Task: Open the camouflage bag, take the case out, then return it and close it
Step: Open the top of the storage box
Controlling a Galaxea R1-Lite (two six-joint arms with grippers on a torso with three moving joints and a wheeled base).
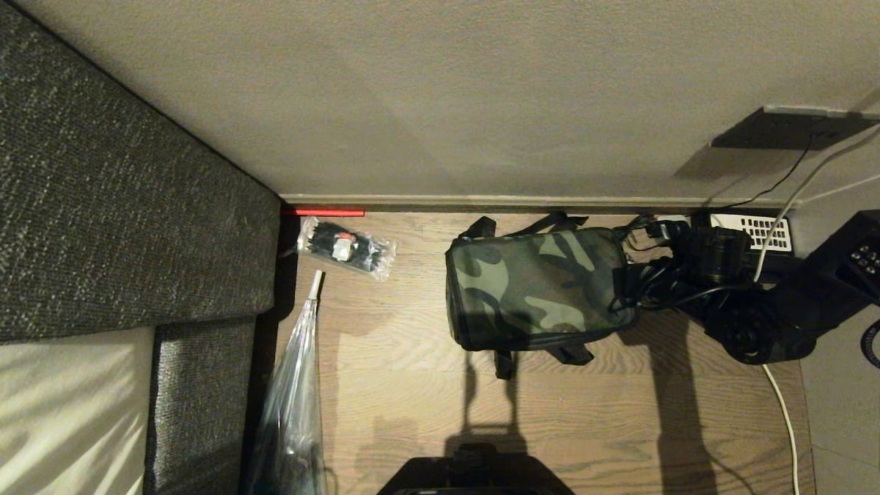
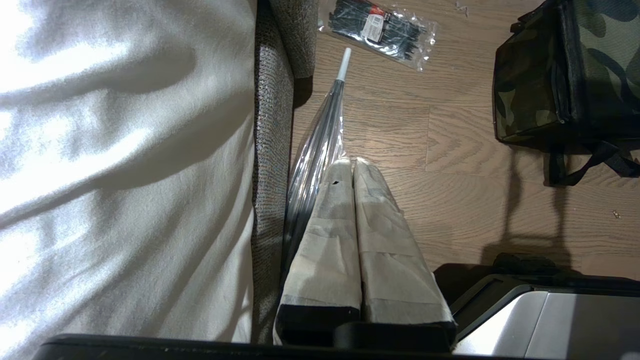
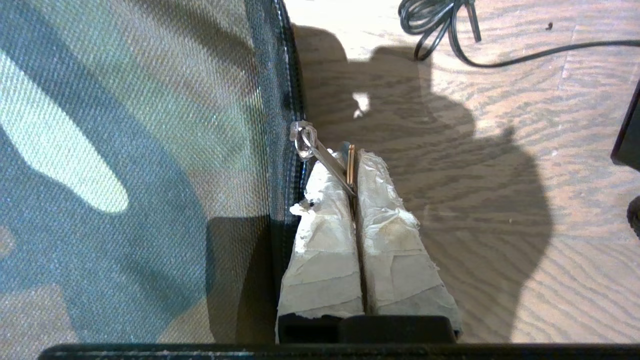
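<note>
The camouflage bag lies on the wooden floor near the wall with its lid down. Its fabric fills one side of the right wrist view. My right gripper is at the bag's right-hand edge, shut on the metal zipper pull. The pull hangs from a small ring on the black zipper seam. My right arm reaches in from the right. My left gripper is shut on nothing, parked beside the sofa and away from the bag. The case is out of view.
A clear packet of cable ties lies left of the bag. A wrapped umbrella leans along the grey sofa. A black device with a white keypad and loose cables sit at the right by the wall.
</note>
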